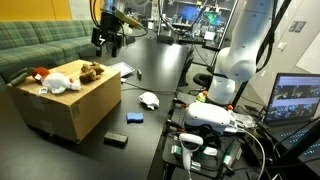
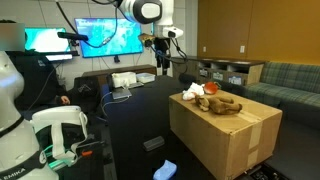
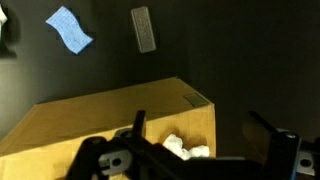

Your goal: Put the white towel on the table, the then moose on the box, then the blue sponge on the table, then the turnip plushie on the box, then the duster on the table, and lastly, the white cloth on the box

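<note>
A cardboard box (image 1: 70, 105) carries a brown moose plush (image 1: 92, 71), a white cloth (image 1: 60, 85) and a red-and-white plushie (image 1: 38, 73); the box (image 2: 235, 135) and the moose (image 2: 222, 103) show in both exterior views. On the dark table lie a white towel (image 1: 150, 100), a blue sponge (image 1: 135, 118) and a dark flat duster (image 1: 116, 139). My gripper (image 1: 108, 42) hangs high above the table beyond the box, open and empty. In the wrist view its fingers (image 3: 205, 130) frame the box top (image 3: 110, 115) and the white cloth (image 3: 185, 150), with the sponge (image 3: 68, 28) and the duster (image 3: 144, 28) near the top of the picture.
A green sofa (image 1: 30, 40) stands behind the box. Monitors (image 2: 95, 38) and cabled equipment (image 1: 215, 120) crowd the table's edge. My white robot base (image 1: 240, 55) stands by the table.
</note>
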Available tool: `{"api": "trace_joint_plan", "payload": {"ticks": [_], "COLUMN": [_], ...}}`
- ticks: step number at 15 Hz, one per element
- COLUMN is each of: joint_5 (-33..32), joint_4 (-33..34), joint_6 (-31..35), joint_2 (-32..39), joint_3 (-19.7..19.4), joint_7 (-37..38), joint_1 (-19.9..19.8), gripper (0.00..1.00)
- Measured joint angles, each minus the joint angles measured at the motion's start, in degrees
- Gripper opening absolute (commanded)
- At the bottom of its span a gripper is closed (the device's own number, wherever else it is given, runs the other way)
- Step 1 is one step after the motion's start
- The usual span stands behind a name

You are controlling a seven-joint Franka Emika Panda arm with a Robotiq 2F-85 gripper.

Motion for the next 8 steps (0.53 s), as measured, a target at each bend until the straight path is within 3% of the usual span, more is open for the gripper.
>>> {"api": "trace_joint_plan", "payload": {"ticks": [4, 8], "joint_5": [5.4, 6.9], "joint_4": [-13.1, -21.0], "joint_6": [0.1, 1.1], "joint_2": [-9.9, -15.2], "joint_3": [-0.9, -2.4], "joint_7": [-6.0, -8.5], "joint_1": [-1.6, -2.1], "gripper": [1.0, 1.0]}}
